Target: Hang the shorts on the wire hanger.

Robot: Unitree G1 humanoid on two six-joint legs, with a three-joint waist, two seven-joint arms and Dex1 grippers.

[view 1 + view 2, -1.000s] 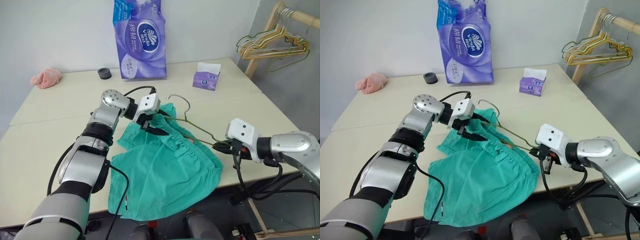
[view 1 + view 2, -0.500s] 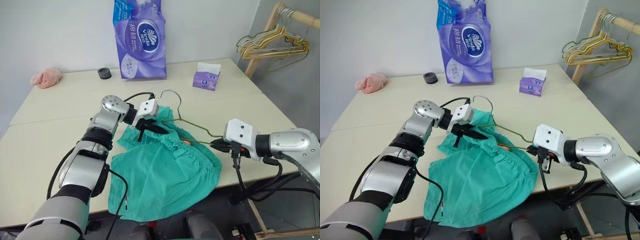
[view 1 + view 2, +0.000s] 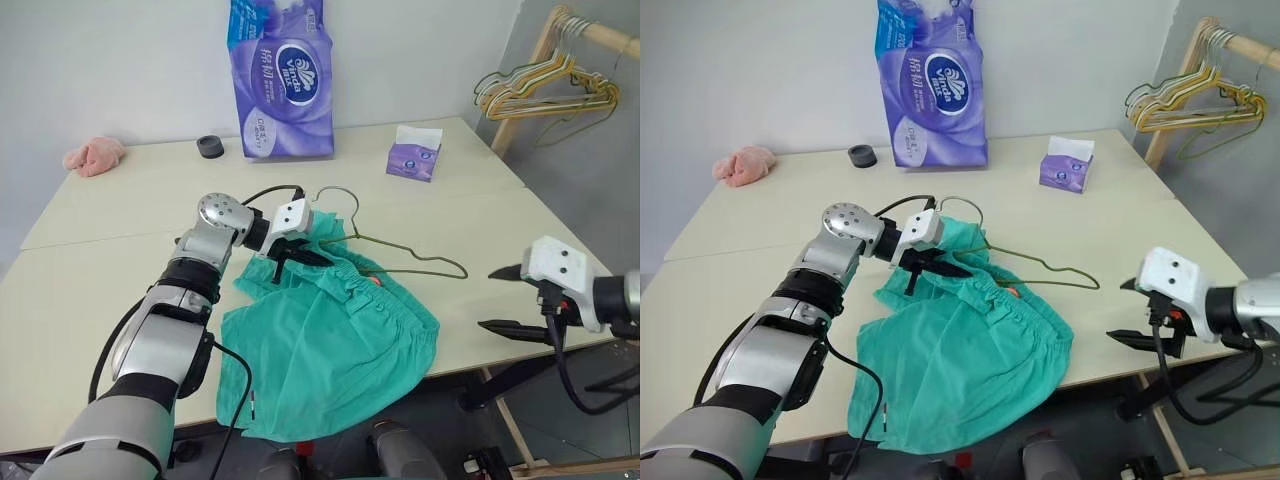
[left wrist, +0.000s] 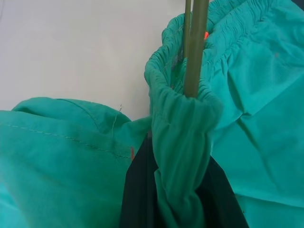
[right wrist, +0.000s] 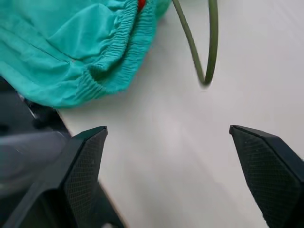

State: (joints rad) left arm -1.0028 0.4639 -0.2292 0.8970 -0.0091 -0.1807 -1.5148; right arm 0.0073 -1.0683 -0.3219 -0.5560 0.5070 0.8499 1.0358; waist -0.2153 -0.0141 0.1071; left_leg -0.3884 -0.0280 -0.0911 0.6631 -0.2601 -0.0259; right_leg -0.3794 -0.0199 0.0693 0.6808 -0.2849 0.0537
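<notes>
Table (image 3: 120,250), pale cream and made of two tops pushed together with a seam running across, stands against a plain white wall. At the back of it sits a tall purple pack of tissue rolls (image 3: 280,80), with a small dark ring-shaped object (image 3: 209,147) just beside it and a small purple tissue box (image 3: 413,155) further along to the right. A pink fluffy cloth (image 3: 93,156) lies at the far left corner. Off to the right, a wooden rack (image 3: 540,60) carries a bunch of yellow, green and pale hangers (image 3: 545,90).

The shorts (image 3: 330,340) are teal-green, thin and crumpled, spread over the near middle of the table with their lower part drooping over the front edge. The gathered elastic waistband faces the far right side, and a small orange-red speck shows at it.

The wire hanger (image 3: 405,252) is thin and olive-green. Its curved hook rises above the far end of the shorts, one end is threaded into the waistband, and the rest sticks out in the air above the bare table to the right of the cloth.

The left gripper (image 3: 300,255) is pinched tight on a bunched fold of the waistband, right where the wire passes through it. The right gripper (image 3: 505,298) hangs above the table near its right edge, apart from the hanger and the shorts, with its two black fingers (image 5: 266,164) spread wide and nothing between them.
</notes>
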